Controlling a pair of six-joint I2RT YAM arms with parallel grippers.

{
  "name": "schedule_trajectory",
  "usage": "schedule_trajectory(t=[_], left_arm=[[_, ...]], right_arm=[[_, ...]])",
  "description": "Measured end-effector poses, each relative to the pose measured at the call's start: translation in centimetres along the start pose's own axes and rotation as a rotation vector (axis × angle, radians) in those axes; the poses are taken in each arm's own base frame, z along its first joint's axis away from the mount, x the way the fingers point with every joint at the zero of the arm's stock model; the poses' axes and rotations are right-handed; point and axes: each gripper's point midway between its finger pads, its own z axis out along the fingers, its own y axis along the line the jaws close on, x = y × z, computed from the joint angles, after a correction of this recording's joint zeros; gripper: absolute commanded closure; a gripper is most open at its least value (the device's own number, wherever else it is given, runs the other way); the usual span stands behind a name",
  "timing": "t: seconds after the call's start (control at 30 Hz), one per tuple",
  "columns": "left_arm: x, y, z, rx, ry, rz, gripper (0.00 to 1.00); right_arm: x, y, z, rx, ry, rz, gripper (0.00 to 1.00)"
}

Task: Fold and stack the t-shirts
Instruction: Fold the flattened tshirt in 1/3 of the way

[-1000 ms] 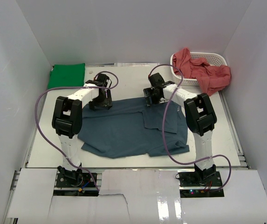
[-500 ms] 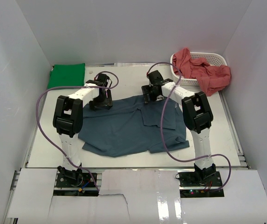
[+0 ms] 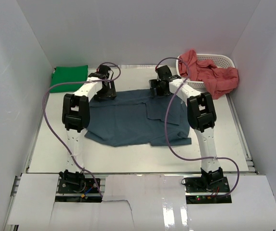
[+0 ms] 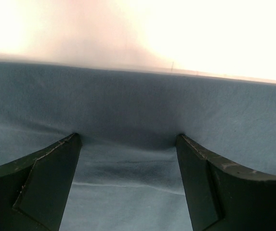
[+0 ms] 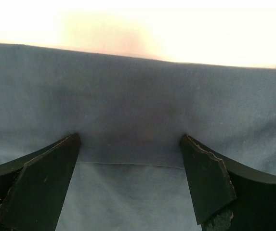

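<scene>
now both arms sit at the blue t-shirt (image 3: 128, 122) far edge.
left end effector (image 4: 128, 140) and right end effector (image 5: 129, 139) have advanced, both spread wide, gripping nothing; it slid along, flatter for folding.

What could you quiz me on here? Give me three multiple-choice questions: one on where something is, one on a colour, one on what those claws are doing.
1. The green t-shirt lies
A. in a white basket
B. at the far left corner of the table
C. draped over an arm

2. The spread t-shirt between the two arms is
A. slate blue
B. yellow
C. white

3. The left gripper and right gripper are
A. both clamped on a red shirt
B. one lifting a basket, one idle
C. both open over the far edge of the spread t-shirt

Answers:
1 B: the top view shows it folded flat in that corner.
2 A: it is slate blue in all three views.
3 C: each wrist view shows the fingers wide apart with blue cloth between them.
</scene>
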Motion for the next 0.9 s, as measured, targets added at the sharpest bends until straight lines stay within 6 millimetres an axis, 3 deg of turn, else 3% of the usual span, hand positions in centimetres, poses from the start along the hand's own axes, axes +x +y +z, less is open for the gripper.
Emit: schedule_trajectory(t=[0.27, 0.6, 0.77, 0.9], left_arm=[[-4.2, -0.5, 1.9, 0.011, -0.066, -0.019, 0.08], [-5.6, -0.7, 1.6, 0.031, -0.081, -0.044, 0.02], [-6.4, -0.2, -0.2, 0.031, -0.088, -0.058, 0.02], [-7.3, 0.8, -4.5, 0.027, -0.135, -0.072, 0.02]], right_arm=[[-4.4, -1.9, 2.3, -0.041, -0.072, 0.055, 0.08], [-5.6, -2.1, 2.3, -0.107, -0.106, 0.075, 0.07], [-5.9, -2.1, 0.3, -0.123, -0.112, 0.077, 0.07], [-7.1, -1.9, -4.6, -0.137, -0.162, 0.068, 0.06]])
